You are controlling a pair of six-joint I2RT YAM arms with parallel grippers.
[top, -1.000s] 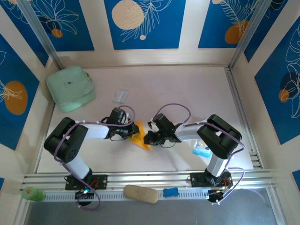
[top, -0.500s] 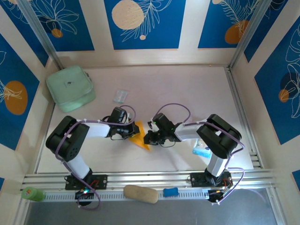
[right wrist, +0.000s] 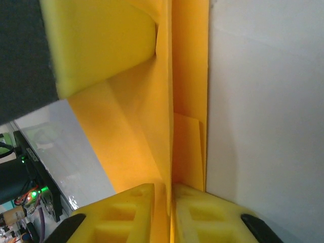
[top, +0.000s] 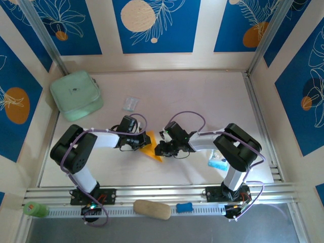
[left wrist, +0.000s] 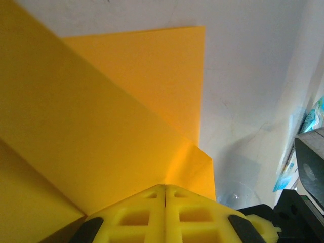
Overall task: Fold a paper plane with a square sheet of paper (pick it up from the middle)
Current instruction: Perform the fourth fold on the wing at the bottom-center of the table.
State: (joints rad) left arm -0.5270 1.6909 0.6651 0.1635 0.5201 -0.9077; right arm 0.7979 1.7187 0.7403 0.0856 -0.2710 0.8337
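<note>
Orange-yellow and creased to a narrow point, the square sheet of paper [top: 151, 148] lies mid-tabletop [top: 212, 96] between the arms, its long axis running far to near. At its left edge the left gripper [top: 138, 143] is closed tight, apparently pinching it. At its right edge the right gripper [top: 160, 149] stands narrow, the fold between its fingers. Both touch it, neither nearer. Nothing has visibly shifted since a second ago.

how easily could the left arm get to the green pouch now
Probably yes: bare table lies between the left end effector and the green pouch. But it is shut on the orange paper and would have to let go first.
</note>
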